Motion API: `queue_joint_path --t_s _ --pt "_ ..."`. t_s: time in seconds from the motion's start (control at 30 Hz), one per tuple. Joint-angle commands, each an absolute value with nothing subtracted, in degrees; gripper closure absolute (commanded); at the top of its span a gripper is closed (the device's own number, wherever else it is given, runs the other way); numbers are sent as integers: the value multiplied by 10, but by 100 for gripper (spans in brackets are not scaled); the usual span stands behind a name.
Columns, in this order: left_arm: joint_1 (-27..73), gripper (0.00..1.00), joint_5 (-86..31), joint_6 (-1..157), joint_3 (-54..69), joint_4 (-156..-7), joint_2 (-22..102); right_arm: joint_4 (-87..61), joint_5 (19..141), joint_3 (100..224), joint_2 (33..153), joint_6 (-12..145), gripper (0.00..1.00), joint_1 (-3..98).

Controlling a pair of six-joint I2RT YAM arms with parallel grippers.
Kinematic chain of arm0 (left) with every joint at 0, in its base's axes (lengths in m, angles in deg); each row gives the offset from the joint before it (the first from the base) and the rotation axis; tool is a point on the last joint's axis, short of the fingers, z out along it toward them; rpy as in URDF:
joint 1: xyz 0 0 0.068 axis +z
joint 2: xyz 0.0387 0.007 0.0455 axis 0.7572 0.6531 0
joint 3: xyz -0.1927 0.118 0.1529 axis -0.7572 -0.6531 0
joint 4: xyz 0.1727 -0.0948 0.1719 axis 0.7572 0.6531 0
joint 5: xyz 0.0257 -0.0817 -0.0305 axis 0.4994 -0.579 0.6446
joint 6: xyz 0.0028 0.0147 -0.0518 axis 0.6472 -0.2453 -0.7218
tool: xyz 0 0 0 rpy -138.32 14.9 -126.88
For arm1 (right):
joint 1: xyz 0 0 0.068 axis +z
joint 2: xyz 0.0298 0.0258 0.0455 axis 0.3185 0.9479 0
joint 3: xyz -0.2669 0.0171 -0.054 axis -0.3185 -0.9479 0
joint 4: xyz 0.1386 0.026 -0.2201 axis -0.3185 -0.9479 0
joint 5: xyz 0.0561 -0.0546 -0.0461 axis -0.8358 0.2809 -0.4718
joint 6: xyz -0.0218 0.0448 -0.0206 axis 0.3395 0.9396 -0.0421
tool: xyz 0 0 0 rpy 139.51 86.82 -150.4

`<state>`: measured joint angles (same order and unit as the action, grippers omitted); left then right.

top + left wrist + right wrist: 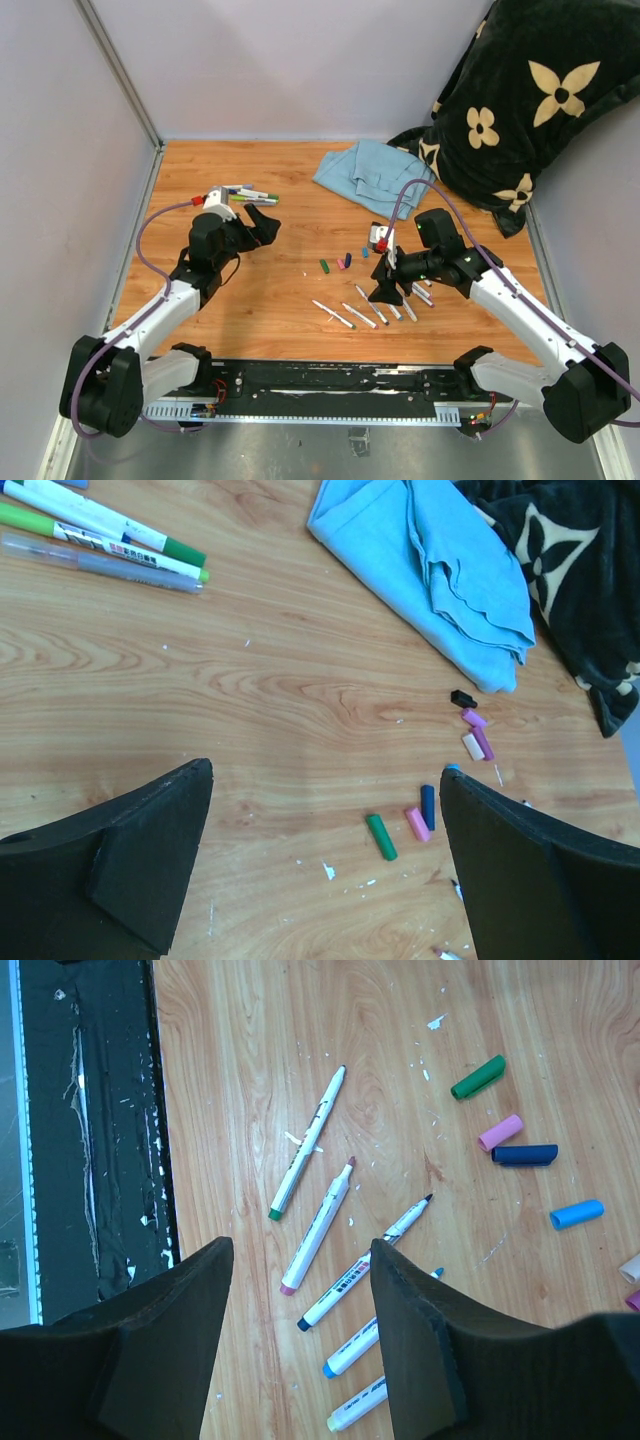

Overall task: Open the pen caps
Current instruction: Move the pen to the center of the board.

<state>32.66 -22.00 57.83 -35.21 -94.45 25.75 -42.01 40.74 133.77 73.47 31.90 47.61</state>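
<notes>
I am seeing the pen caps lying loose in a small scatter on the wooden counter, roughly midway between the two arms, a green cap lying beside pink, navy and light blue ones. Just nearer the arm bases, uncapped markers are lying in a loose row. The right pincer is hovering over them, its jaws about half apart and gripping nothing. The left pincer is hanging spread wide and empty, apart from the caps, with capped markers lying beyond it. A blue cloth is lying crumpled farther back.
</notes>
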Motion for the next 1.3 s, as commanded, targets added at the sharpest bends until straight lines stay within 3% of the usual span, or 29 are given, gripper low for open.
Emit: queue_joint_path --t_s 0.0,1.27 --pt "339 1 -233 580 -329 -968 266 -431 395 1356 724 307 42 466" --pt "421 1 -268 582 -232 -945 362 -431 395 1355 716 306 41 462"
